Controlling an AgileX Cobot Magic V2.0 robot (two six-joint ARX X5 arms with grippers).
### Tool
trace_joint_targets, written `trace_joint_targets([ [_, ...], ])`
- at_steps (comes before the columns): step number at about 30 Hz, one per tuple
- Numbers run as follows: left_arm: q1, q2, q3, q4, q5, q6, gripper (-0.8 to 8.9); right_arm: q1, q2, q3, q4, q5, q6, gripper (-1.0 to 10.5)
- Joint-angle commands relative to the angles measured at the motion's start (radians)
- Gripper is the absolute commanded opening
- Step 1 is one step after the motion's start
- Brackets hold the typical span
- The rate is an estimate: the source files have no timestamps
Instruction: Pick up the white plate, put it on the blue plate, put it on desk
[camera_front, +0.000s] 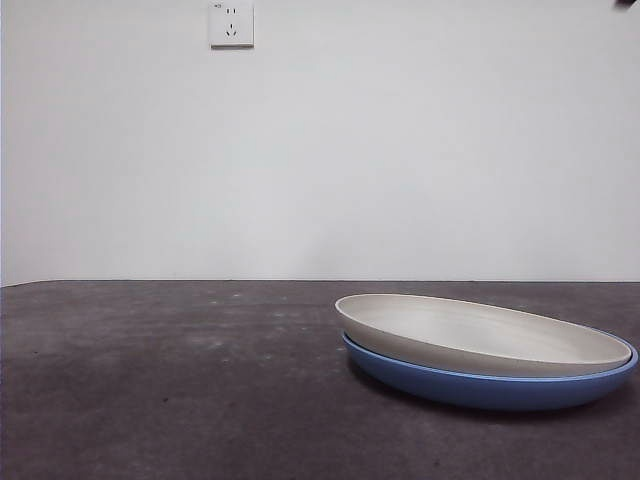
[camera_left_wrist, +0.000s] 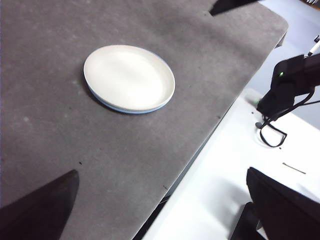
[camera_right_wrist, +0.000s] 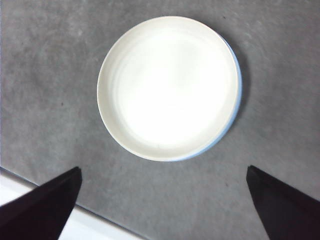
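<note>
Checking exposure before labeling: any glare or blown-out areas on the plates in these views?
Right wrist view: the white plate is overexposed, its inside nearly featureless. Left wrist view: bright but milder, with the blue plate just a thin rim beneath. Front view: evenly lit, the white plate's rings faintly visible, a soft shadow on the desk.

The front view sat low, near desk (camera_front: 180, 390) height, and looked level across it toward the wall (camera_front: 350, 160), with the stacked plates close at lower right of the frame. The left wrist view looked down at a slant from well above, plates in its upper left. The right wrist view looked almost straight down from nearer. All three shared the white plate (camera_front: 480, 335) on the blue plate (camera_front: 490, 388).
</note>
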Motion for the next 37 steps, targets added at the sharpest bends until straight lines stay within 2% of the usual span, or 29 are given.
trace_joint_targets([
  [1, -0.006, -0.022, -0.044, 0.024, -0.002, -0.035, 5.63, 0.003, 0.043, -0.048, 0.075, -0.024, -0.016, 5.9],
  [8, -0.006, -0.048, -0.117, 0.047, -0.002, -0.070, 5.63, -0.007, 0.188, -0.192, 0.310, -0.024, -0.013, 5.9],
  [14, -0.006, -0.048, -0.117, 0.047, -0.002, -0.077, 5.63, -0.047, 0.326, -0.202, 0.440, -0.025, -0.013, 5.9],
  [20, -0.006, -0.048, -0.117, 0.047, -0.002, -0.077, 5.63, -0.077, 0.441, -0.202, 0.528, -0.032, -0.016, 5.9],
  [24, -0.006, -0.048, -0.117, 0.047, -0.002, -0.077, 5.63, -0.084, 0.518, -0.202, 0.576, -0.104, -0.027, 5.9],
  [29, -0.006, -0.048, -0.117, 0.047, -0.002, -0.077, 5.63, -0.084, 0.589, -0.202, 0.613, -0.116, -0.027, 5.8],
  [34, -0.006, -0.048, -0.117, 0.047, -0.002, -0.089, 5.63, -0.085, 0.628, -0.202, 0.616, -0.115, -0.032, 4.8],
  [37, -0.006, -0.048, -0.117, 0.047, -0.002, -0.093, 5.63, -0.085, 0.633, -0.202, 0.617, -0.112, -0.032, 3.6],
])
